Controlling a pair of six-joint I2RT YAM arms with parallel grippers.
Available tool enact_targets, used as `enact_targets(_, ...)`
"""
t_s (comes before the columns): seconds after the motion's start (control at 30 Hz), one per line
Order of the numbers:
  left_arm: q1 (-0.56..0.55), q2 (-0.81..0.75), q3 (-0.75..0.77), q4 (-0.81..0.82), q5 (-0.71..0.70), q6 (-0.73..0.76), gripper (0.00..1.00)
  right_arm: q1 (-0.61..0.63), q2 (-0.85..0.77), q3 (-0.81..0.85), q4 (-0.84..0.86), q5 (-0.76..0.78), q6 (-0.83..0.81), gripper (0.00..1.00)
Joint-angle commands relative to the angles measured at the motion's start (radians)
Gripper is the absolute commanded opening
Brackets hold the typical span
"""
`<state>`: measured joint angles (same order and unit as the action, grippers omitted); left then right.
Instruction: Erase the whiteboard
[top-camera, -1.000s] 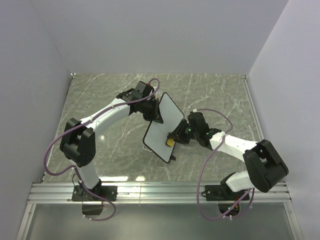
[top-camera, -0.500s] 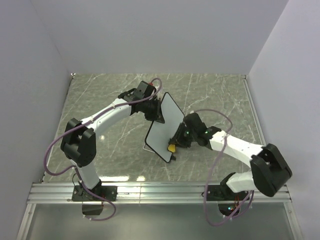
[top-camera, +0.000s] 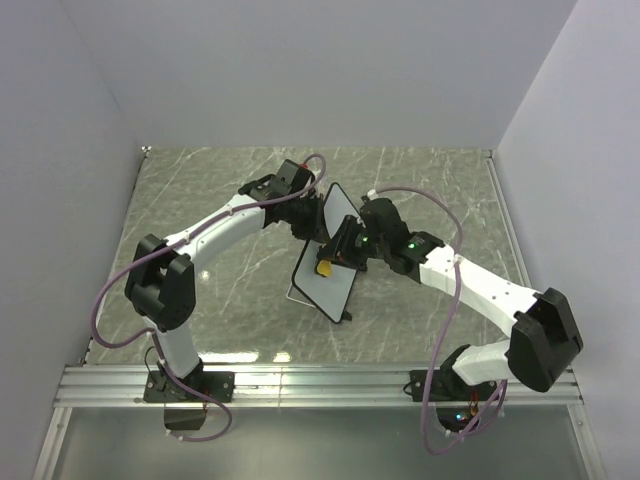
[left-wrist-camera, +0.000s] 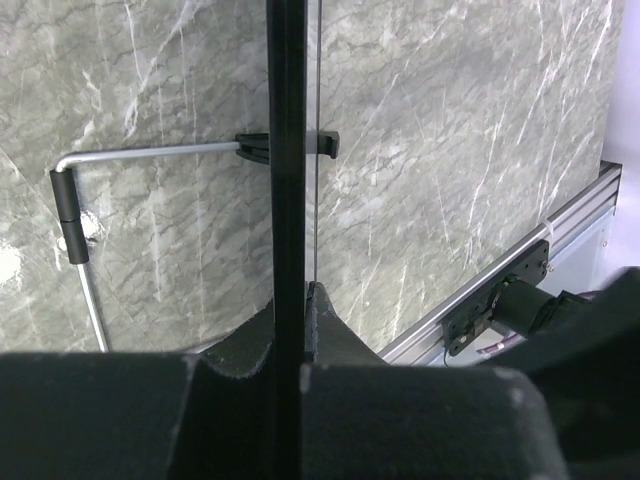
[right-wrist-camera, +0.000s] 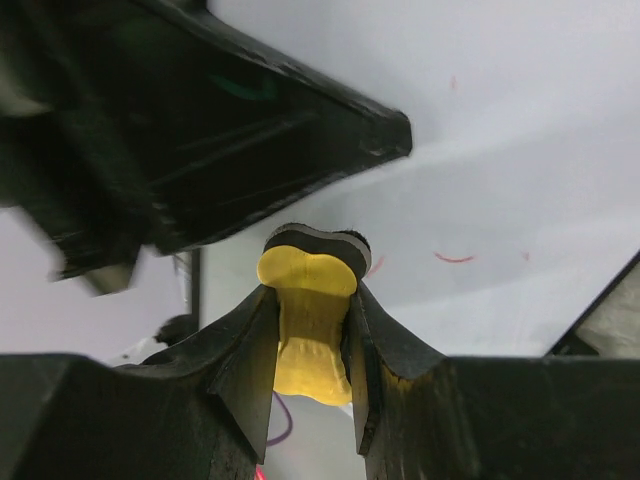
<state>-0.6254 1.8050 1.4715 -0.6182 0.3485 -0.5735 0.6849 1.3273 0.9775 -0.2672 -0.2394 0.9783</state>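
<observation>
- The whiteboard (top-camera: 332, 290) stands tilted up off the marble table (top-camera: 210, 200). Its white face is turned toward the right arm and its lower corner is down at the tabletop.
- The left gripper (top-camera: 312, 222) is at the whiteboard's upper left edge. In the left wrist view its two fingers are closed on the thin black rim, which runs edge-on between them.
- The right gripper (right-wrist-camera: 312, 295) is in front of the whiteboard's face, clamped on the yellow eraser (top-camera: 324, 268), with one finger on each side of its narrow waist.
- The eraser's dark pad end appears to touch the white surface, roughly mid-height on the whiteboard and toward its left side.
- Faint red marks (right-wrist-camera: 453, 258) lie on the whiteboard just right of the eraser: a short curved stroke and a few specks.
- A black side clip (left-wrist-camera: 255, 148) sits on the whiteboard's rim, and a bent metal rod (left-wrist-camera: 150, 152) reaches from it out over the table.
</observation>
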Motion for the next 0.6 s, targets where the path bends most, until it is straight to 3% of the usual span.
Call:
enact_targets(0.0,-0.082,0.194,-0.105,-0.132,-0.189,0.046,0.0,0.031,0.01,0.023,0.009,-0.021,-0.001,0.0)
enact_targets(0.23,-0.082,0.198,-0.115,-0.121,-0.181,0.037,0.0,0.068,0.052,-0.023,0.046,-0.055,0.002,0.0)
enact_targets(0.57,-0.082,0.163,-0.155,-0.124,-0.2,0.024,0.0,-0.01,0.105,-0.302,0.215,-0.12,0.031,0.0)
